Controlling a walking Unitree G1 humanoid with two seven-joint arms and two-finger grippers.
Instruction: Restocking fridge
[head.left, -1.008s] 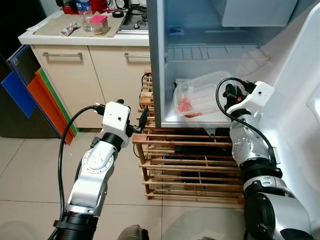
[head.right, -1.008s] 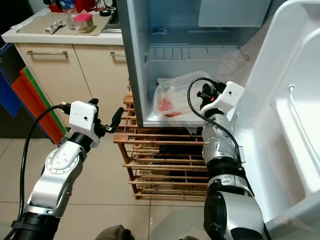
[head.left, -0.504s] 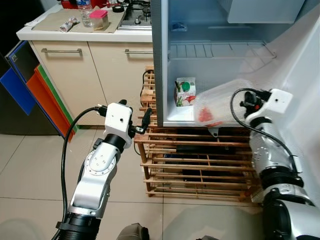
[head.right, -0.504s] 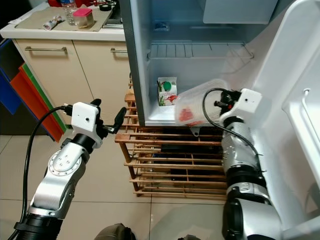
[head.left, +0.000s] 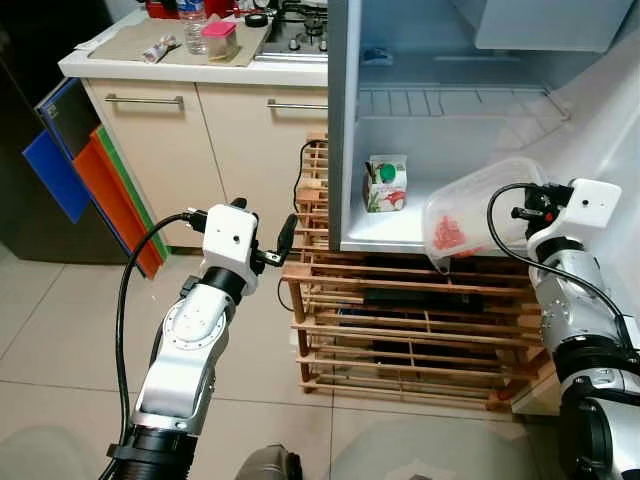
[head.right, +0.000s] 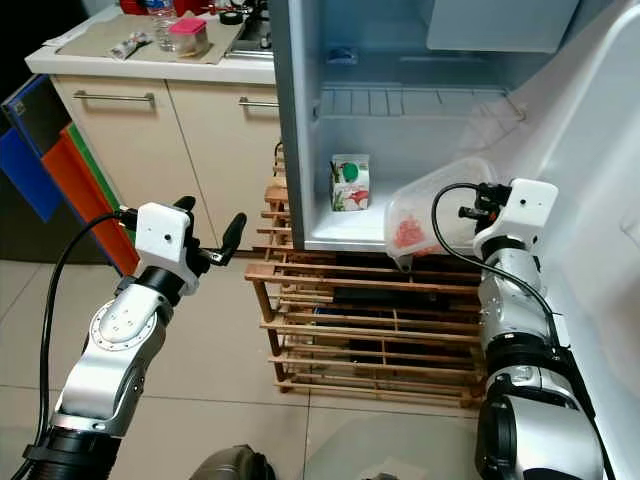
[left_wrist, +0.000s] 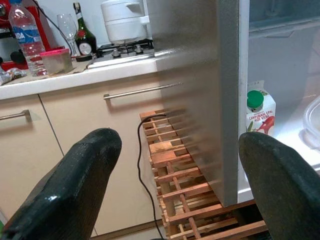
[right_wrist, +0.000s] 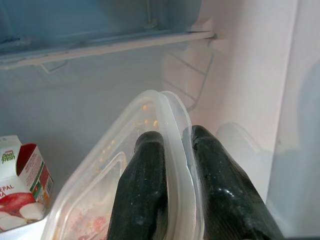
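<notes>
My right gripper (right_wrist: 172, 150): pinching rim of clear food container (head.left: 465, 208), tilted at fridge (head.left: 440, 120) shelf edge. Juice carton (head.left: 384, 184): upright on shelf, beside it. My left gripper (left_wrist: 175, 185): spread, empty. Wooden rack (head.left: 410, 320) below; bottle (head.left: 192, 15) on surface (head.left: 190, 62).

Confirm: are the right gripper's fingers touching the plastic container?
Touching. The right wrist view shows both black fingers of the right gripper pinching the rim of the clear container between them, with no gap.
</notes>
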